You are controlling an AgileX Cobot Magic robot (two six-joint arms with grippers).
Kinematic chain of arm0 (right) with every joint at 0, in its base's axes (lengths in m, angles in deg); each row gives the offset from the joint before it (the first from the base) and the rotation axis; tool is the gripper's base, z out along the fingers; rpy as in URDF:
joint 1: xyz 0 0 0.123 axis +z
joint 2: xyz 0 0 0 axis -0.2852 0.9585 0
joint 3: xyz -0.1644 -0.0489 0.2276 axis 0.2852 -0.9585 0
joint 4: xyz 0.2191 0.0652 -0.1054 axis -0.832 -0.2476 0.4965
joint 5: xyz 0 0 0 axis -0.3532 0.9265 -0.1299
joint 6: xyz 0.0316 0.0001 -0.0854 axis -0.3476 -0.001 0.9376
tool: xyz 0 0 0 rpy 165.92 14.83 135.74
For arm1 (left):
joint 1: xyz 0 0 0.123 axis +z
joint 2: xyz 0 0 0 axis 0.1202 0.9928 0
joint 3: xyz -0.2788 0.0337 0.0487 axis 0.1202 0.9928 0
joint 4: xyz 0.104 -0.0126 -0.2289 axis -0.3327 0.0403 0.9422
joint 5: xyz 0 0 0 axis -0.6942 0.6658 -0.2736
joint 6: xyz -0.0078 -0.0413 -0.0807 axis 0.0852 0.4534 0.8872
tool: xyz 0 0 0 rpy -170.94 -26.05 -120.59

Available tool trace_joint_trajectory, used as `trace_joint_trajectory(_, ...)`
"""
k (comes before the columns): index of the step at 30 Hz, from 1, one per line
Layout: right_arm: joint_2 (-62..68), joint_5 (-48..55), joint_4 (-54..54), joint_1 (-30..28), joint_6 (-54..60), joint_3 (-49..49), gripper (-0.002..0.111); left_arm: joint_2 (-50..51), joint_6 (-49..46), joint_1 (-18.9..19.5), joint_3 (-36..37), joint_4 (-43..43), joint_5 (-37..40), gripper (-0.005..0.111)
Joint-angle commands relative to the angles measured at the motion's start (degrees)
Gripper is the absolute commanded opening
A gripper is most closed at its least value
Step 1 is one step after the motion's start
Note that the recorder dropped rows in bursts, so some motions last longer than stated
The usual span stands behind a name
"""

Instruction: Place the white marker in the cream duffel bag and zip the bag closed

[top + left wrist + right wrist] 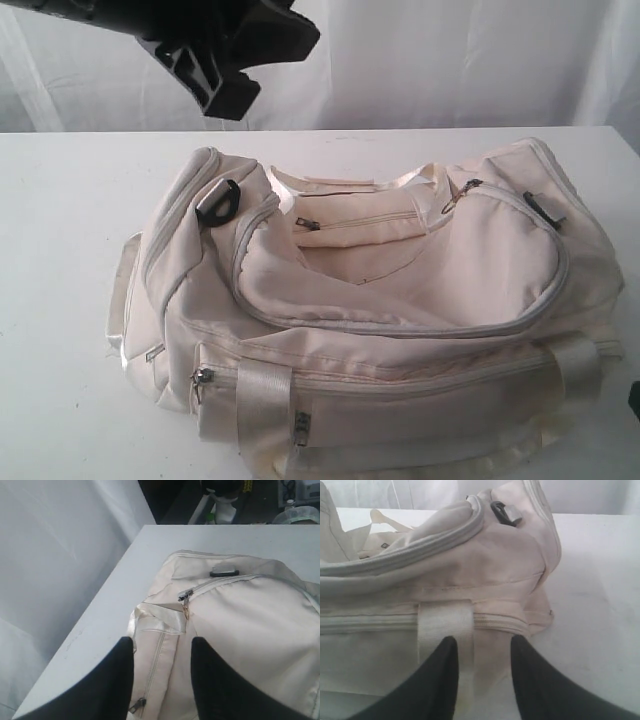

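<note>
The cream duffel bag lies on the white table, its grey main zipper curving round the top flap. That zipper's pull sits at the far right end and also shows in the left wrist view. My left gripper hangs open above the bag's far side, over a pale handle; in the exterior view it is high at the back left. My right gripper is open and low by the bag's front right end, near a webbing strap. The white marker is out of view.
Black strap rings sit at the bag's ends. A small zipped pocket lies on the far side. The table edge runs close behind the bag, with a white curtain beyond. Bare tabletop lies left of the bag.
</note>
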Motion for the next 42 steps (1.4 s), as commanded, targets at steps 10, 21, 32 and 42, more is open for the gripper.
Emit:
trace_joint_trajectory(10, -0.4, 0.4, 12.7, -0.2, -2.8, -0.1, 0.034, -6.2, 0.8, 0.0, 3.6, -0.8, 6.4, 0.043)
trace_joint_trajectory(21, -0.4, 0.4, 12.5, -0.2, -2.8, -0.1, 0.034, -13.1, 0.6, 0.0, 23.9, 2.8, -16.3, 0.043)
trace_joint_trajectory(32, -0.4, 0.4, 12.4, -0.2, -2.8, -0.1, 0.034, -32.1, 2.0, 3.3, 52.2, 2.8, -35.3, 0.043)
trace_joint_trajectory(42, -0.4, 0.4, 12.4, -0.2, -2.8, -0.1, 0.034, -45.2, 6.1, 12.7, 62.7, 2.6, -32.7, 0.043)
